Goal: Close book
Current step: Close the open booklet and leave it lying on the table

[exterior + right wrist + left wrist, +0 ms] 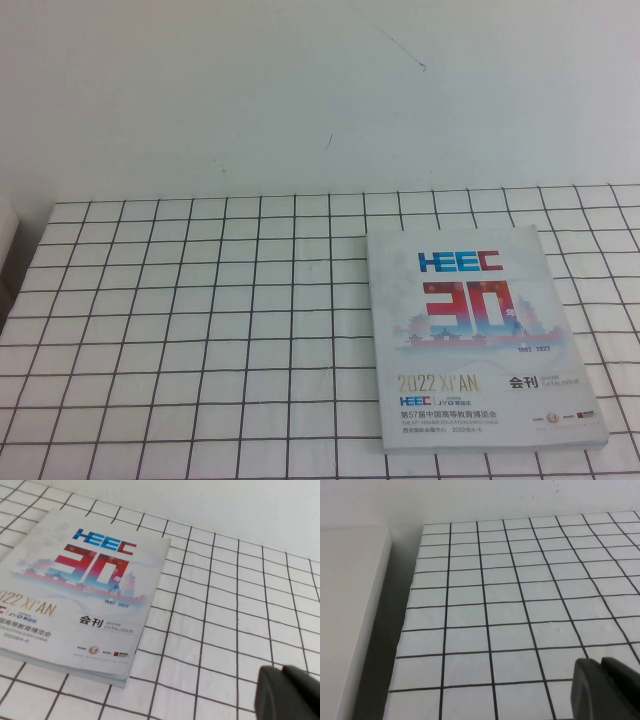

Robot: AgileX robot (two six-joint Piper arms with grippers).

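The HEEC show catalogue [482, 340] lies flat on the desk [200, 300], in the right part and close to the near edge. Its front cover faces up, and I can read the big "30" and the line "2022 XI'AN". No page stands up or hangs open. In the right wrist view the cover sits even on the block of pages, down to the corner. So I judge that the closing is done and that no step of the task is left.

My left end effector [604, 686] is over bare squares of the desk, on the side of the left edge and well apart from the catalogue. Only a dark piece of it shows in its own wrist view, so I cannot tell whether it is open or closed. It holds nothing that I can see, and it touches nothing.

My right end effector [289, 692] is over bare squares beside the catalogue and does not touch it. Here also only a dark piece shows, so I cannot tell its opening, and I see nothing in it. Neither end effector appears in the high view.
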